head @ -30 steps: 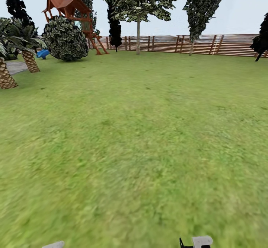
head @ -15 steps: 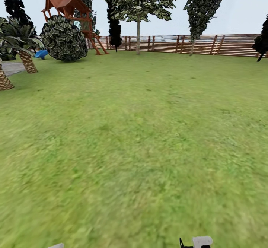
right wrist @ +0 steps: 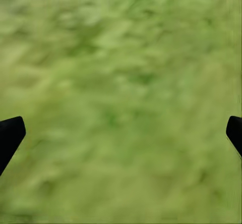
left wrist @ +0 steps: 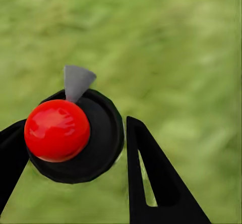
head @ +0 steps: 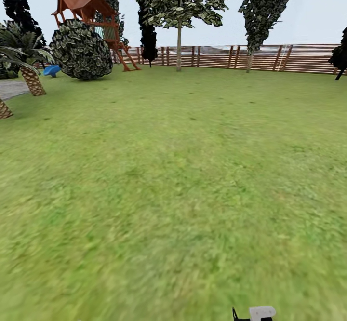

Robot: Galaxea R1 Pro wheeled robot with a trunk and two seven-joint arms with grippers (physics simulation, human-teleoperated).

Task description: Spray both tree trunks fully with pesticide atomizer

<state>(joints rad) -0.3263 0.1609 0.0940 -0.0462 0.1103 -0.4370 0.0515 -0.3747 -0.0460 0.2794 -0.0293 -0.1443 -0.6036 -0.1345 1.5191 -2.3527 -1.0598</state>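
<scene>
**Atomizer gripped in our left pincer over the lawn**

Atomizer [left wrist: 75,135] sits between the two black fingers [left wrist: 156,178] of our left pincer [left wrist: 70,153], which is closed on it: we see its round black body, a glossy red knob on top and a small grey nozzle pointing away from the wrist, all above blurred green grass [left wrist: 181,47]. Our right pincer [right wrist: 121,133] hangs over the same turf with its two dark fingertips [right wrist: 10,133] spread wide apart and nothing between them.

From the head camera, going left to right, we see two palms [head: 30,73] with scaly trunks, a round bush [head: 81,50] in front of a red-roofed play tower [head: 89,10], a dark cypress [head: 148,41], then one tree [head: 179,3] with a slim bare trunk [head: 179,46], and a second tree [head: 262,7] further right. Both trees stand against the brown slatted fence [head: 289,58], far ahead of our pincers across the lawn [head: 183,176].
</scene>
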